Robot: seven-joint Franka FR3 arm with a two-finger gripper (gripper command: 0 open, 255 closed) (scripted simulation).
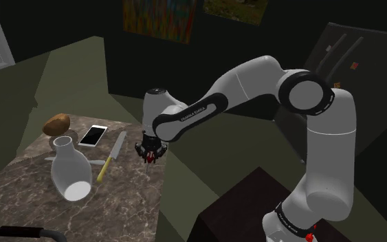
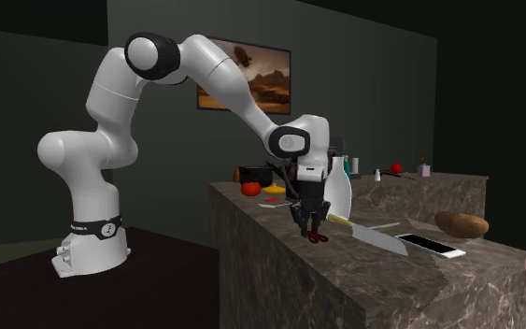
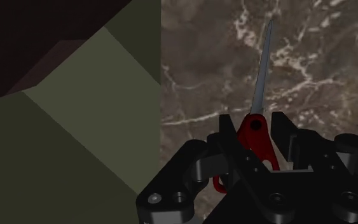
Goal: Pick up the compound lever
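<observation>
We see our pincer (image 3: 257,127) open around the red-handled scissors (image 3: 261,83), blades pointing out over the marbled bench (image 3: 323,44).

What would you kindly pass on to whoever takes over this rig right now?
Gripper: open around the red-handled scissors, not yet clasping them at the handle end, blades pointing away.
Place: low over the marble counter, near its edge, beside the yellow-handled knife.
Done: reach.
Left: grasp, then lift clear. The scissors are not off the counter yet.
</observation>
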